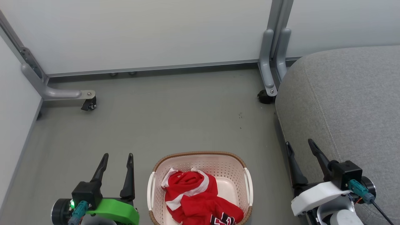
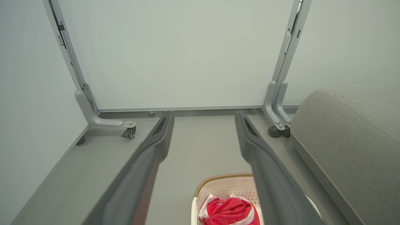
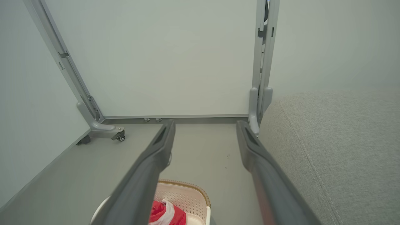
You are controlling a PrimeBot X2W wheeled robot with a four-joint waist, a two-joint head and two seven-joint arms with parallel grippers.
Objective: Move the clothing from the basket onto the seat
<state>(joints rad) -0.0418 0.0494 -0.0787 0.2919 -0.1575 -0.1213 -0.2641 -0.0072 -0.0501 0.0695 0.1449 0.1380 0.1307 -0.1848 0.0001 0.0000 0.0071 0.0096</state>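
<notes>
The red clothing (image 1: pixel 197 197) with white bands lies crumpled in the cream basket (image 1: pixel 201 161) on the floor at the bottom centre of the head view; black-and-white lettering shows at its lower edge. My left gripper (image 1: pixel 118 155) stands open left of the basket, nothing between its fingers. My right gripper (image 1: pixel 300 142) stands open right of the basket, at the edge of the grey seat (image 1: pixel 347 103). The left wrist view shows the clothing (image 2: pixel 229 211), the basket (image 2: pixel 222 187) and the seat (image 2: pixel 350 140). In the right wrist view the basket (image 3: pixel 184 195) and seat (image 3: pixel 337 147) appear.
White partition panels on grey wheeled legs (image 1: pixel 87 100) close off the far side and left. A second caster foot (image 1: pixel 267 93) stands by the seat's far corner. Grey floor (image 1: pixel 175 115) lies open beyond the basket.
</notes>
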